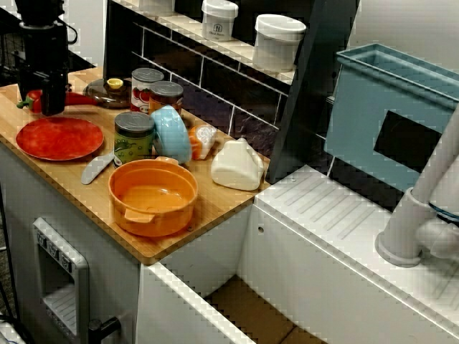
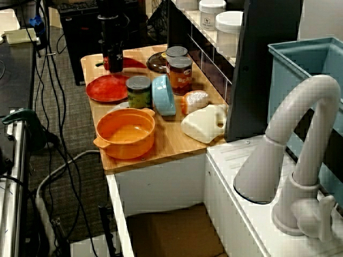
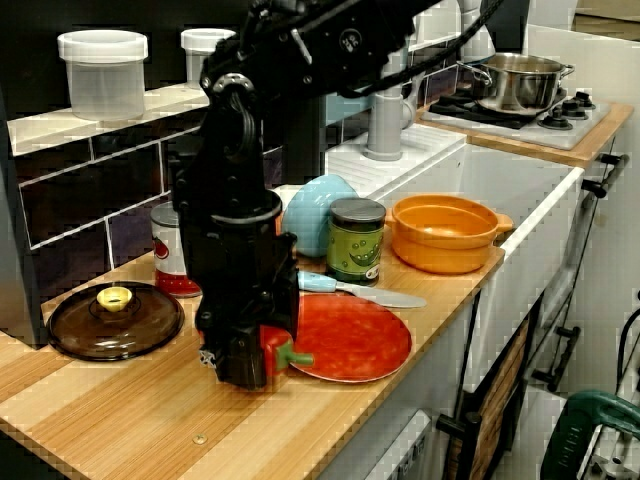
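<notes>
My black gripper (image 3: 243, 368) reaches down to the wooden counter (image 3: 120, 420), just left of the red plate (image 3: 350, 338). Its fingers are shut on a red pepper (image 3: 274, 352), whose green stem sticks out toward the plate. In the view from above, the gripper (image 1: 48, 106) stands at the counter's far left end, and the pepper (image 1: 31, 98) shows beside it, behind the red plate (image 1: 59, 137). From the sink end, the gripper (image 2: 113, 64) sits behind the plate (image 2: 107, 88). The arm hides the middle of the pepper.
A brown glass lid (image 3: 115, 320) lies left of the gripper. Right of the plate are a knife (image 3: 360, 293), a green-labelled jar (image 3: 357, 240), a tipped blue bowl (image 3: 318, 213), an orange pot (image 3: 445, 232) and two cans (image 1: 156, 90). A white lump (image 1: 237, 166) lies near the sink (image 1: 344, 236).
</notes>
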